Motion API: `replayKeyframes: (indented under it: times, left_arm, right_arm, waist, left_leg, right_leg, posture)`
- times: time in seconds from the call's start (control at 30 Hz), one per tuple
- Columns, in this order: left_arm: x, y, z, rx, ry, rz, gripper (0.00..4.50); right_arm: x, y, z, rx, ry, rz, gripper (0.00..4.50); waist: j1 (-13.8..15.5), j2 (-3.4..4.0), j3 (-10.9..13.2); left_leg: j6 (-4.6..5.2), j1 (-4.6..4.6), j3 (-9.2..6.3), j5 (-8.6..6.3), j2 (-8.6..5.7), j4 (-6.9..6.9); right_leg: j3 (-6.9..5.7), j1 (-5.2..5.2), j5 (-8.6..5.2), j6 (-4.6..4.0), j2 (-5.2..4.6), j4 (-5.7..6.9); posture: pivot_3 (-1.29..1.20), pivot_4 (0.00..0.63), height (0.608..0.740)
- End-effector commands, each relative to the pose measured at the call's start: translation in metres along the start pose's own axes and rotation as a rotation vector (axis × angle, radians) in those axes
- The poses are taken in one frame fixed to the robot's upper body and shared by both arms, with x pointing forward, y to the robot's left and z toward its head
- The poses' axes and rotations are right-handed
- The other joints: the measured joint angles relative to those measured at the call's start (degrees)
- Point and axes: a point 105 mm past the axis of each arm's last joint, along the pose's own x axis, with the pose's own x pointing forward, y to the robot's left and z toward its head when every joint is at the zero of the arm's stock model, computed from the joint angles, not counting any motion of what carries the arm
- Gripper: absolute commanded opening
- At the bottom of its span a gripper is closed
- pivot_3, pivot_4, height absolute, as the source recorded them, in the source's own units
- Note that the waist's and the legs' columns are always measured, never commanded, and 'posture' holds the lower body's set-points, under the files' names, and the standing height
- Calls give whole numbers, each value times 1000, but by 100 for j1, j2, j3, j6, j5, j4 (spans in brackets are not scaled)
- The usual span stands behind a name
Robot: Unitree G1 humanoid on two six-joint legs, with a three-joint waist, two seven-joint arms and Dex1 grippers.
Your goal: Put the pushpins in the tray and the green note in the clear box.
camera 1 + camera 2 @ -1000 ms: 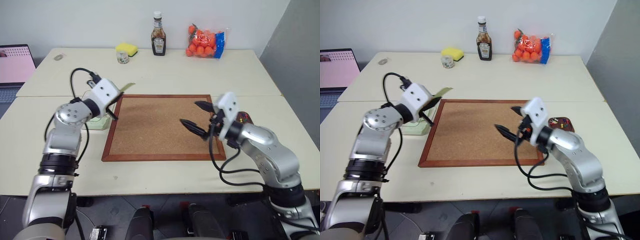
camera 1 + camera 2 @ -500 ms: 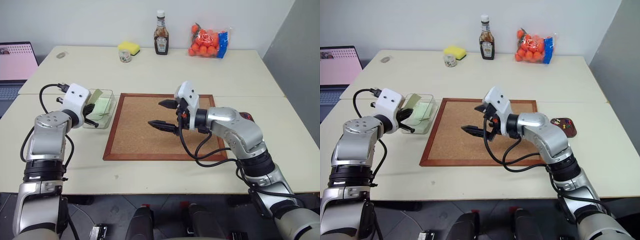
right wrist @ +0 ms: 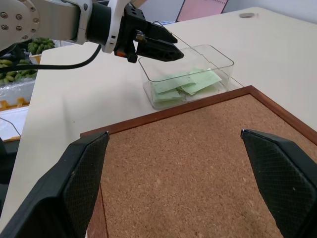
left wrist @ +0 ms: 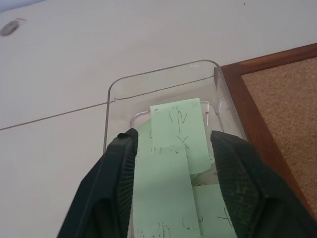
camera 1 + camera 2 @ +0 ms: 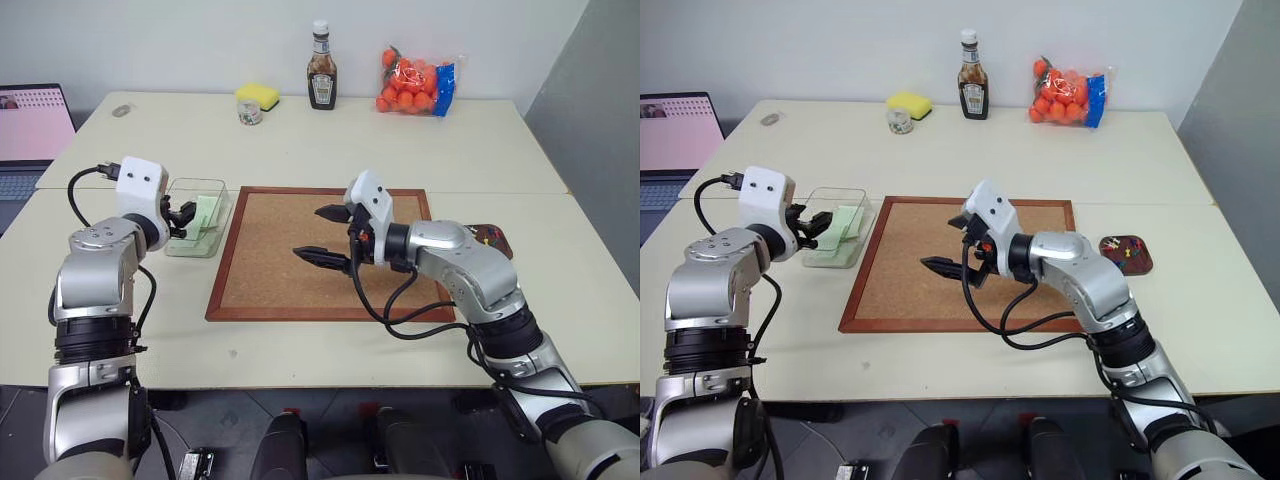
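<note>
Since a second ago the left gripper [image 5: 186, 218] has swung from the corkboard's [image 5: 330, 250] left rail out over the clear box [image 5: 172, 246] and let go: its fingers [image 4: 114, 188] now stand apart with a green note [image 4: 177, 130] lying loose between and below them, inside the box. Several green sheets overlap there, one partly on top of another. The right gripper [image 5: 322, 234] has meanwhile crossed from the board's right edge to above its middle, jaws spread wide, holding nothing.

The box sits on the desk just beside the board's left rail, near its far corner. The tray [image 5: 1126, 253] lies off the board's right edge, with small coloured pushpins [image 5: 1124, 251] in it; how many I cannot tell. The cork face looks bare, so both parts of the task appear done or nearly so.

As for handling, the note is thin, very light paper that bends and drifts at a touch. It is probably best pinched at a free edge or lifted corner, since a flat sheet offers the fingers nothing to grip. It can cling to a pad on release, so the gripper would do well to draw back gently. Pins are tiny, hard and sharp; the plastic head is the place to grip.
</note>
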Motion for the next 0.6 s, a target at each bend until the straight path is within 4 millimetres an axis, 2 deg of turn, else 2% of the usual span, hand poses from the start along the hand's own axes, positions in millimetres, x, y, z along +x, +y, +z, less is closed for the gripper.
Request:
replayKeyframes:
  times: [0.03, 0.07, 0.13, 0.23, 0.3, 0.47, 0.6]
  left_arm:
    - [-8, -4, 46, -10, -170, 9, 3545]
    - [-11, -13, 58, 5, -231, -22, 3644]
    - [-19, -46, 69, 46, -303, -178, 3644]
    - [-31, -88, 61, 129, -318, -380, 3644]
    - [-35, -106, 56, 170, -349, -414, 3644]
    - [-30, -132, 49, 173, -451, -392, 3644]
    - [-29, -146, 39, 112, -477, -437, 3644]
  right_arm:
    - [-7, 0, 19, -41, -72, -25, 4500]
    - [-9, 0, 20, -42, -87, -35, 4500]
    - [-16, 0, 23, -40, -115, -56, 4500]
    - [-31, 0, 22, -56, -146, -94, 4500]
    - [-46, -5, 16, -91, -165, -169, 4500]
    - [-83, -25, -18, -93, -105, -428, 4500]
    - [-96, -30, -21, -86, -134, -542, 4500]
  waist:
    - [2, 0, 0]
    - [8, -1, 0]
    - [20, -1, 0]
    - [20, -2, -1]
    - [12, -2, -1]
    - [29, -5, 0]
    - [-24, -4, 0]
  left_leg:
    - [0, 0, 0, 0, 0, 0]
    - [0, 0, 0, 0, 0, 0]
    - [0, -4, -2, 0, -1, 0]
    - [-2, -14, 0, 0, -6, 1]
    - [-2, -11, 7, 0, -7, 1]
    - [-2, -13, 1, 0, -6, 3]
    - [0, -5, 10, 1, -2, 6]
  right_leg:
    - [1, 0, 1, -1, 0, 0]
    - [0, 0, 0, -1, 0, 0]
    - [1, 0, 1, -1, -1, -3]
    - [5, -4, 6, -10, -8, -7]
    - [11, -5, 7, -11, -17, -4]
    - [6, -6, 6, -10, -10, -3]
    - [15, -8, -2, 12, -1, 5]
  posture:
    - [0, 150, 740]
    - [0, 150, 740]
    - [0, 150, 740]
    - [0, 150, 740]
    - [0, 150, 740]
    - [0, 150, 740]
    - [0, 150, 740]
